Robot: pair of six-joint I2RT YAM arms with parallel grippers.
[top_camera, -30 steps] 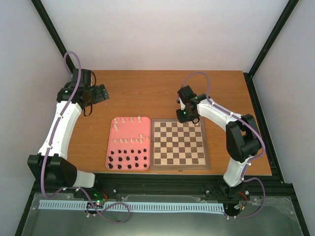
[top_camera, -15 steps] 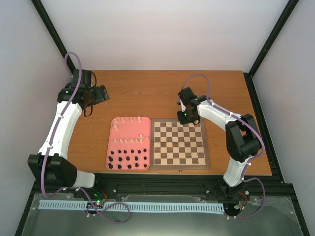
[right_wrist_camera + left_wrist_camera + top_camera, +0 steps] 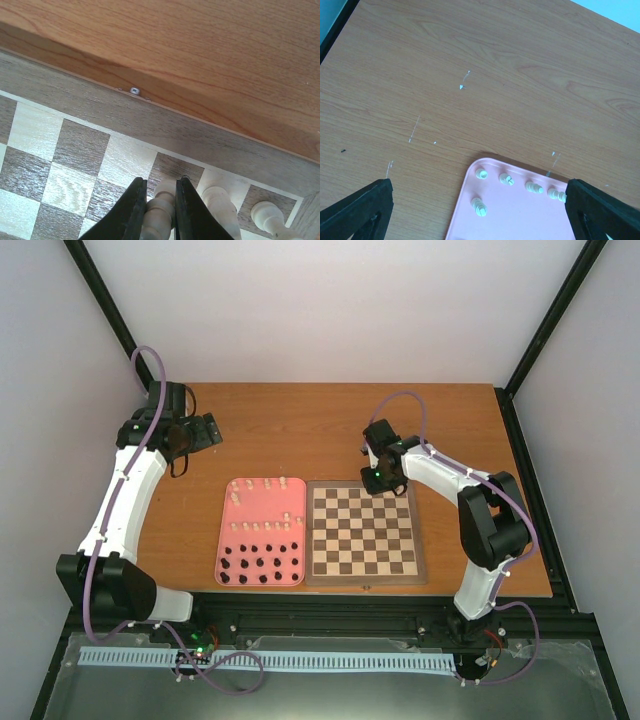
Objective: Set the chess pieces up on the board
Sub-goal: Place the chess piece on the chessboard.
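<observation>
The board (image 3: 363, 579) lies right of centre on the table. My right gripper (image 3: 378, 478) hangs over the board's far edge, shut on a cream-white chess piece (image 3: 161, 206). In the right wrist view the black fingers (image 3: 134, 210) clamp that piece over a dark square of the back row, near the board's border (image 3: 75, 95). Two more cream pieces (image 3: 218, 202) stand on squares to its right. Several other cream pieces (image 3: 265, 527) stand on the pink tray (image 3: 222, 540). My left gripper (image 3: 206, 430) is open, high over the far left of the table, holding nothing.
Black pieces (image 3: 260, 564) fill the near rows of the pink tray. The left wrist view shows the tray's corner (image 3: 470, 172) with several cream pieces (image 3: 506, 178) between my spread fingers (image 3: 362, 212). Bare wooden table (image 3: 300, 430) lies beyond the tray and board.
The right gripper has shifted slightly to the right with the piece still in it. The left arm has not moved.
</observation>
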